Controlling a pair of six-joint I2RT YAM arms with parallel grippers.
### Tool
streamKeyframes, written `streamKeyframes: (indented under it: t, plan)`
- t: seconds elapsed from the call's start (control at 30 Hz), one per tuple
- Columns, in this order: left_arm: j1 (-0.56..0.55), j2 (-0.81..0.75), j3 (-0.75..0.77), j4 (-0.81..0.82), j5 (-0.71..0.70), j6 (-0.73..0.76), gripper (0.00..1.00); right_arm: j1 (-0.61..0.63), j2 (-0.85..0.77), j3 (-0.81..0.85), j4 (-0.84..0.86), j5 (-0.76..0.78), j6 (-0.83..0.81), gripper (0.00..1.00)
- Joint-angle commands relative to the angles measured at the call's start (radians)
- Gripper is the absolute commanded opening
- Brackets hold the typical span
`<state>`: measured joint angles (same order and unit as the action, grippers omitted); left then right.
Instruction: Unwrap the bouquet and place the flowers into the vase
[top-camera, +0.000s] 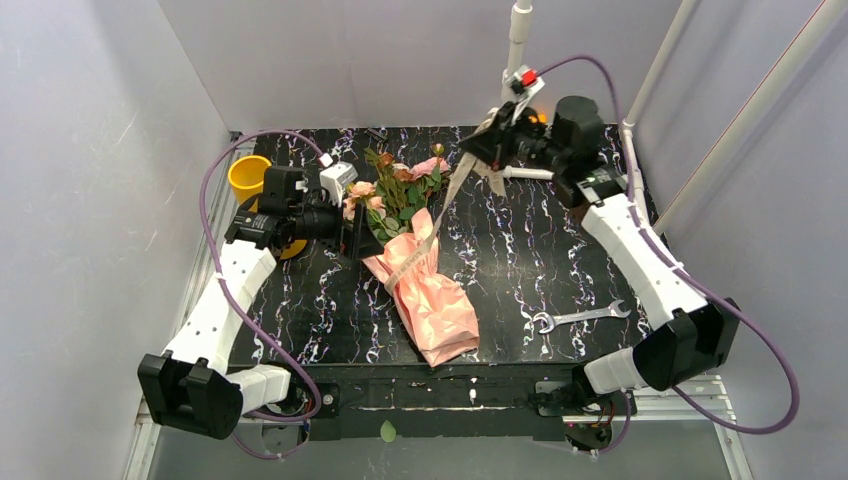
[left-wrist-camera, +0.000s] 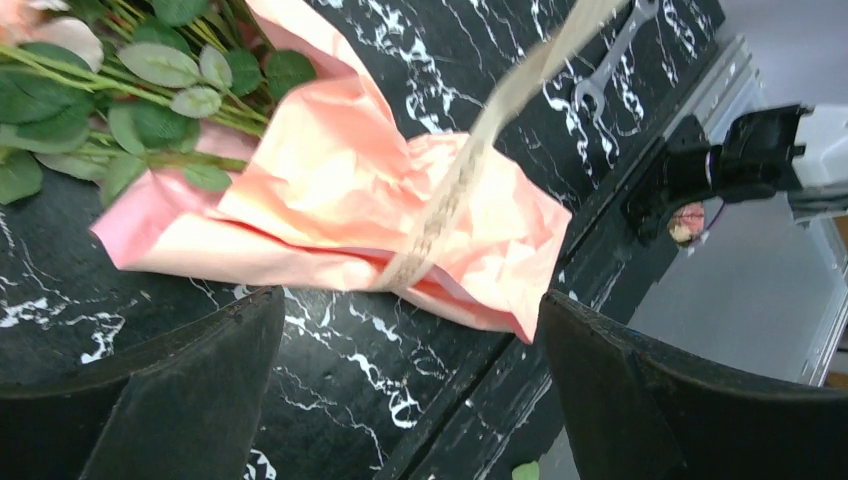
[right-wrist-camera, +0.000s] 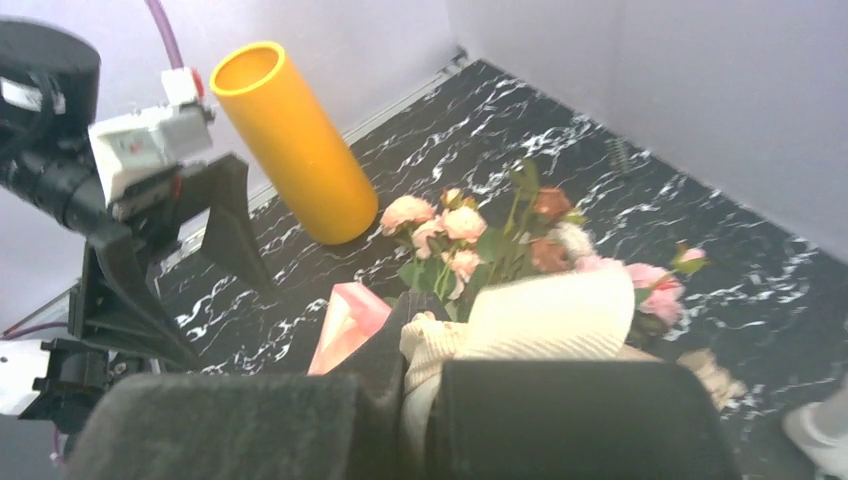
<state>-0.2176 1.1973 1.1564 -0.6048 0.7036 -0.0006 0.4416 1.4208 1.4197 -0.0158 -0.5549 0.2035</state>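
Your right fingers (right-wrist-camera: 570, 420) are clamped on the beige ribbon (top-camera: 457, 188), taut from the bouquet (top-camera: 415, 250) lying mid-frame on the surface (top-camera: 520, 270); left fingers (left-wrist-camera: 170, 400) stand open beside it. Pin the pink paper (top-camera: 440, 310) with the left, then pull steadily; the vase (top-camera: 247, 175) sits upper left.

A robot lab cell: plain grey walls (top-camera: 100, 150) box in a black marbled table (top-camera: 520, 270).
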Motion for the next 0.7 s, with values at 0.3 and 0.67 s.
streamKeyframes:
  t: [0.3, 0.67]
  plan:
    - [0.004, -0.159, -0.119, -0.070, 0.031, 0.149, 0.98, -0.284, -0.068, 0.330, -0.340, -0.067, -0.160, 0.01]
    - [0.004, -0.197, -0.146, -0.049, 0.036, 0.147, 0.98, -0.604, 0.012, 0.544, -0.536, -0.128, -0.276, 0.01]
